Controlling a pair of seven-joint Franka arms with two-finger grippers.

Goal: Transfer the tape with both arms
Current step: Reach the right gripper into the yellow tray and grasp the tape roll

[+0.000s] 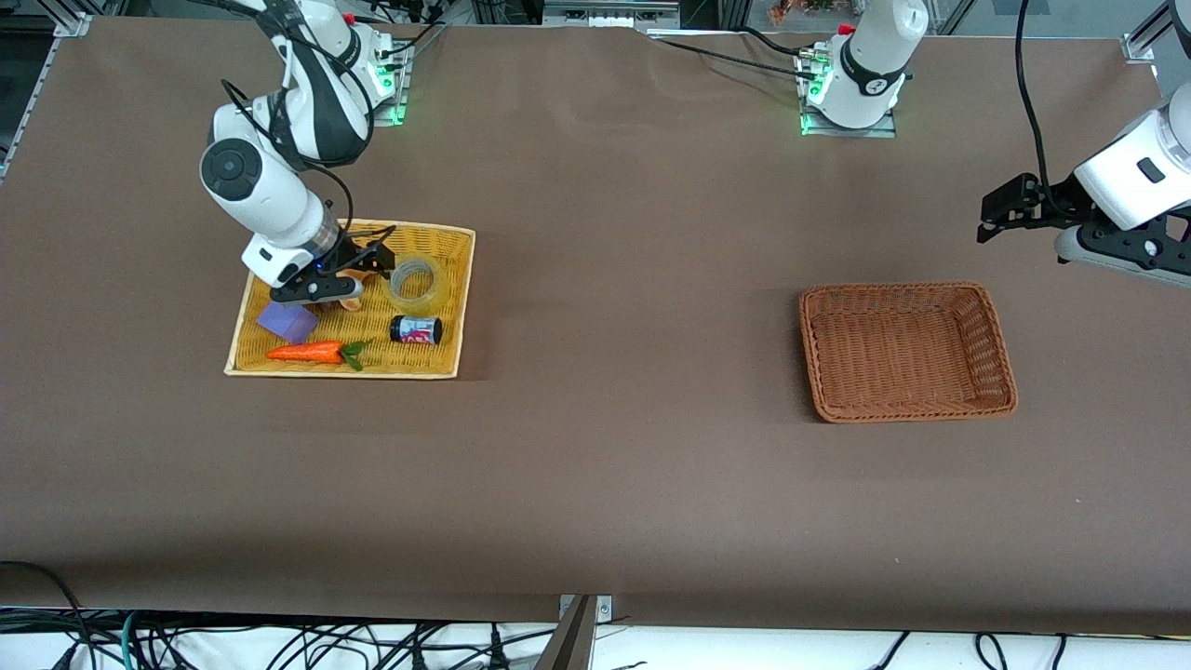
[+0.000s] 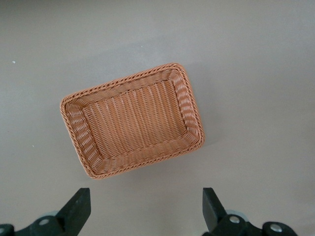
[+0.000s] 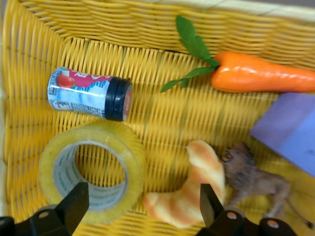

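The tape (image 1: 416, 282) is a yellowish translucent roll lying flat in the yellow woven tray (image 1: 354, 372), toward the right arm's end of the table. It also shows in the right wrist view (image 3: 134, 156). My right gripper (image 1: 349, 287) hangs low over the tray, open and empty (image 3: 142, 206). One finger (image 3: 74, 204) is over the tape's rim and the other over the croissant toy (image 3: 197, 191). My left gripper (image 1: 1107, 253) waits in the air beside the brown basket (image 1: 907, 352), open and empty (image 2: 146, 209).
The tray also holds a small black can (image 1: 415, 329), a toy carrot (image 1: 312, 353), a purple block (image 1: 287, 321) and a toy lion (image 3: 251, 177). The brown basket (image 2: 133, 120) has nothing in it. Brown tabletop lies between tray and basket.
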